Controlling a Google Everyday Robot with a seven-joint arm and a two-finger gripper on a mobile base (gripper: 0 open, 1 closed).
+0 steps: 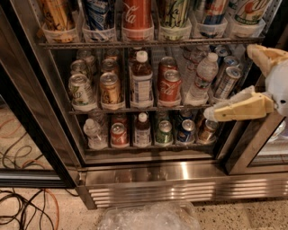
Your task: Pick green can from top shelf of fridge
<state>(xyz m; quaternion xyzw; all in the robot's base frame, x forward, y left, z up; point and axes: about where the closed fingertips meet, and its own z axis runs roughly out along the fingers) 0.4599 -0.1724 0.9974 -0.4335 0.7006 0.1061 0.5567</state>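
So the green can (173,12) sits in a white plastic cup on the top shelf (90,44) of the fridge (180,179), just to the right of the red cola can (137,13) in this view, upright, top cut off by the frame. The gripper (229,80) is nowhere near it: it hangs well down and to the right of the red cola can, level with the middle rack near the door frame, jaws spread wide with nothing in them. Straight below the red cola can stands a tea bottle (141,83). Far below and to its left, cables (27,206) lie on the floor.
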